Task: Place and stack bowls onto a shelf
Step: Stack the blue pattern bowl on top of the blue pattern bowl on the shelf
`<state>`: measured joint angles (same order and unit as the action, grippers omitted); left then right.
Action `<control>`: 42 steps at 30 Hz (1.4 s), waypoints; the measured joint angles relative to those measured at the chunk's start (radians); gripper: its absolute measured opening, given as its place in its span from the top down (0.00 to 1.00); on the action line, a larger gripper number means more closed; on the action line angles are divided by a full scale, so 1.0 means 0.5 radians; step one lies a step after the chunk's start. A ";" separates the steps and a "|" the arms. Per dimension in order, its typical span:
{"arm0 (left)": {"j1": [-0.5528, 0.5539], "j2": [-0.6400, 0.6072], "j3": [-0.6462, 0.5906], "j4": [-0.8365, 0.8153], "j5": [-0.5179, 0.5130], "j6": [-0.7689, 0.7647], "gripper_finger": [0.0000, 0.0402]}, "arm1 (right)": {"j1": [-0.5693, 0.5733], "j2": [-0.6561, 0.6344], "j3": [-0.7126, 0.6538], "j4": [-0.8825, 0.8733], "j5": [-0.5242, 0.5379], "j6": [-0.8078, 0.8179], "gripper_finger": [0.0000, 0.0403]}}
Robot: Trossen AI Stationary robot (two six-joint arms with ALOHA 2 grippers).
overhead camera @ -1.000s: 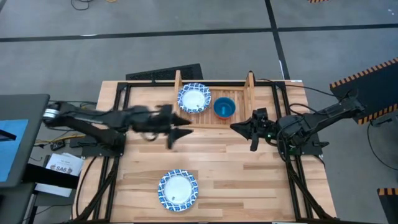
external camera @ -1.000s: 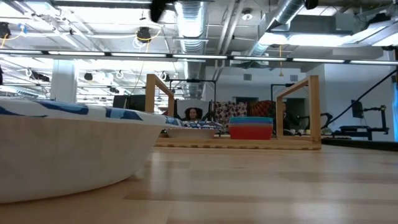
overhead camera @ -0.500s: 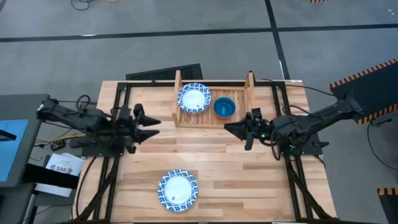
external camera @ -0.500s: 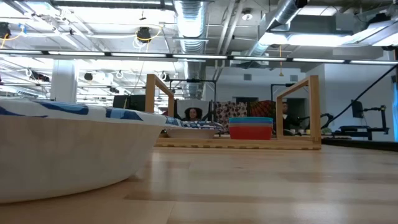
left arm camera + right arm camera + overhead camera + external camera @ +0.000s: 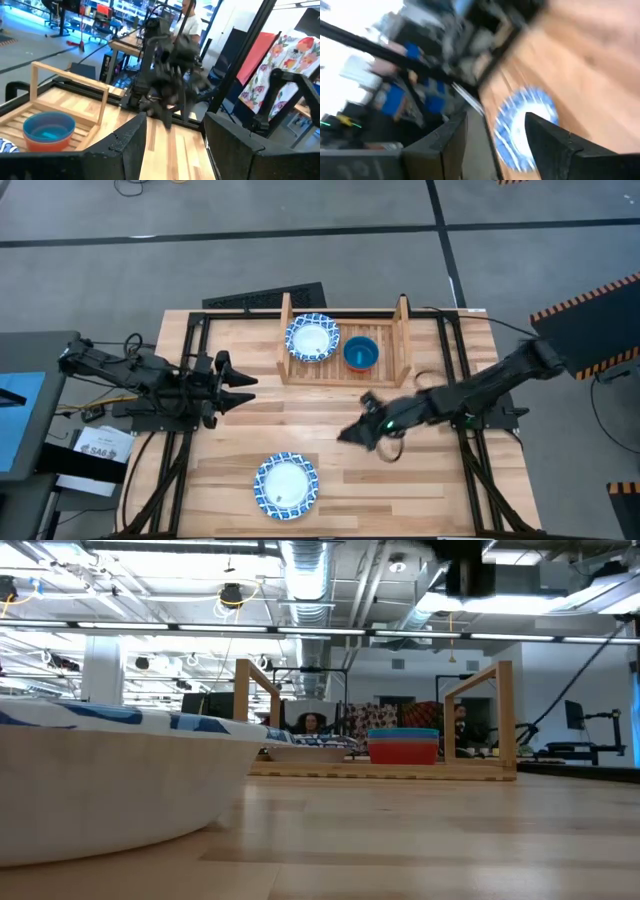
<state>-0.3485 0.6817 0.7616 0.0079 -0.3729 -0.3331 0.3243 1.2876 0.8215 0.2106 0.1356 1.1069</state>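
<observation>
Over mid-table, the right gripper (image 5: 352, 436) reaches toward the near bowl (image 5: 286, 486).

Its fingers stand wide apart and hold nothing; in the right wrist view the bowl's blue rim shows just ahead between them. That bowl sits alone at the near edge, well apart from the shelf (image 5: 345, 369) at the far side, where a patterned bowl (image 5: 312, 338) and a stack of small bowls (image 5: 361, 353) already rest. The left gripper (image 5: 245, 387) waits at the left, open and empty. The bowl looks stiff, smooth and likely breakable; pinching the rim at one side, one finger inside, seems the safest hold.
</observation>
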 joint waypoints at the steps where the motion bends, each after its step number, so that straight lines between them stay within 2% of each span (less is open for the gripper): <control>1: 0.000 0.001 0.000 -0.004 0.000 -0.004 0.54 | 0.023 0.085 -0.001 0.006 -0.010 0.037 0.43; 5: 0.000 0.000 0.000 -0.004 0.000 -0.005 0.54 | 0.115 0.476 -0.003 0.185 -0.236 0.227 0.42; 8: 0.000 0.000 0.000 -0.003 0.000 -0.008 0.54 | 0.163 0.788 -0.003 0.464 -0.393 0.368 0.42; 13: 0.000 0.001 0.000 -0.001 0.000 -0.055 0.54 | 0.176 1.233 0.013 1.056 -0.417 0.653 0.42; 18: 0.000 0.001 0.000 0.001 -0.001 -0.057 0.54 | 0.175 1.552 0.193 1.187 -0.425 0.859 0.42; 25: 0.000 0.001 0.000 0.004 -0.011 -0.060 0.54 | 0.175 1.714 0.417 1.200 -0.429 0.839 0.42; 36: 0.001 0.001 0.000 0.003 -0.011 -0.060 0.54 | 0.084 1.708 0.452 1.017 -0.410 0.936 0.51; 42: 0.001 0.001 0.000 0.003 -0.011 -0.060 0.54 | 0.052 1.710 0.637 0.578 -0.470 0.920 0.52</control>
<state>-0.3482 0.6823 0.7616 0.0092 -0.3786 -0.3630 0.3505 2.1427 1.1400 0.4996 -0.0993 1.5672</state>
